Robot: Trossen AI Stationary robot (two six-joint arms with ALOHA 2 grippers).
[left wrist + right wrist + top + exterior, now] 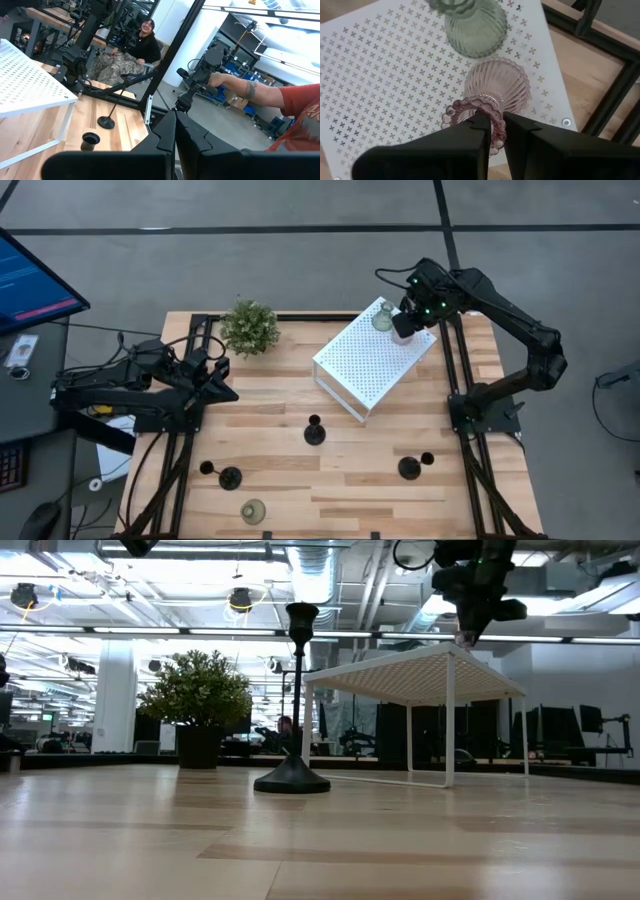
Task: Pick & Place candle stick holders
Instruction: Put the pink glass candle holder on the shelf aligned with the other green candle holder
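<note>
Wooden table (pixel 340 480), mid-task: my right gripper (pixel 492 131) clamps the pink holder's (pixel 497 90) rim on the white perforated box (pixel 365 365), beside one green glass holder (pixel 475 25); three black holders (pixel 315 432) and another glass one (pixel 253 512) wait below; my left gripper (pixel 175 145), pressed together, idles at the table's left edge

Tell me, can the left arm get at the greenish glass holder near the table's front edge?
Probably yes. The left gripper is free, and only a black holder stands near that glass holder.
</note>
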